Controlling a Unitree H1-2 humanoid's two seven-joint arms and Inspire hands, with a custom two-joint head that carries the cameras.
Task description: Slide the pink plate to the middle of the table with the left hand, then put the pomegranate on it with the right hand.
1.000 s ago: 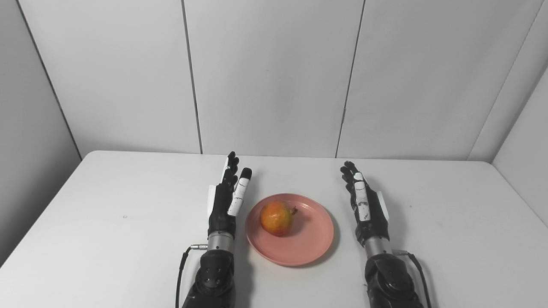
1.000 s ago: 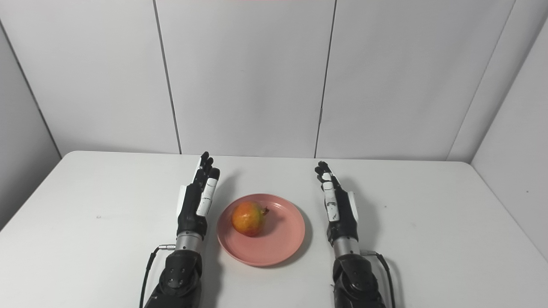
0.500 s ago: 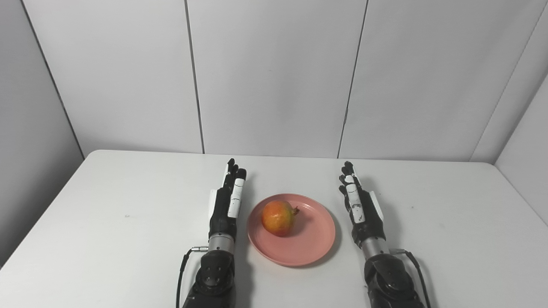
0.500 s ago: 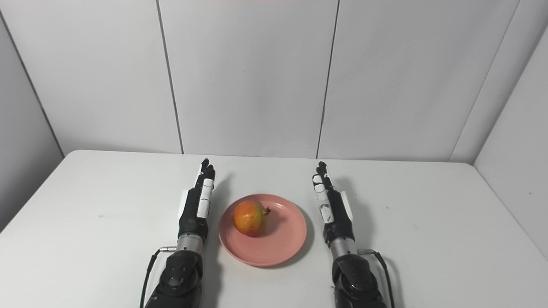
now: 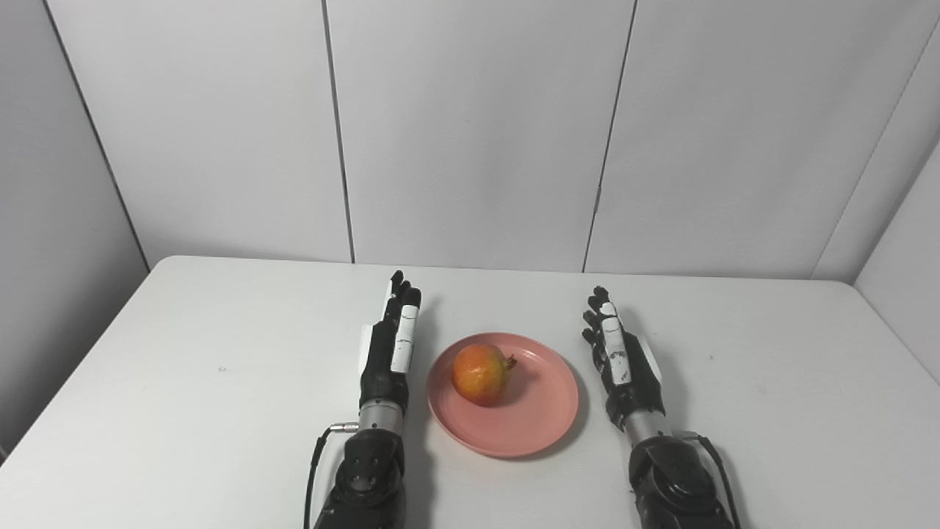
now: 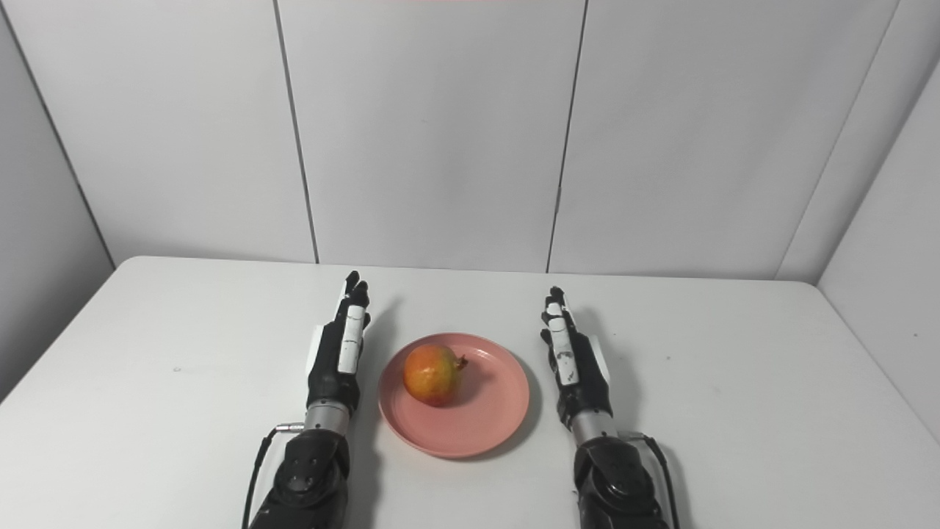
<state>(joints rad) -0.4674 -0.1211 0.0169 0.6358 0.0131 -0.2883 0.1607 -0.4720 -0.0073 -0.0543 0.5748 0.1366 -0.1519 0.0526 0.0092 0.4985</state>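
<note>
resting on pink plate [image 5: 543, 419]: orange-red pomegranate [image 5: 478, 375]; left hand [image 5: 387, 353], right hand [image 5: 626, 364] fingers extended, empty.

Orange-red pomegranate [image 5: 479, 374] on pink plate [image 5: 543, 419]

**Surroundings: tabletop and enclosure panels**

Tabletop [image 5: 183, 411]: white, matte, with rounded far corners at 11 and 1 o'clock. Surface bears a few small dark specks, one toward 9 o'clock [image 5: 222, 369] and one toward 3 o'clock [image 5: 710, 358]. Soft shadows lie across the middle area.

Back wall [image 5: 477, 132]: pale grey panels standing upright behind the far edge at 12 o'clock, divided by thin dark vertical seams [image 5: 338, 132]. A small fitting sits on the right-hand seam [image 5: 597, 192].

Side panels: one grey panel at 9 o'clock [image 5: 51, 242] and one at 3 o'clock [image 5: 903, 250], each angled inward, closing off the tabletop's flanks.
</note>
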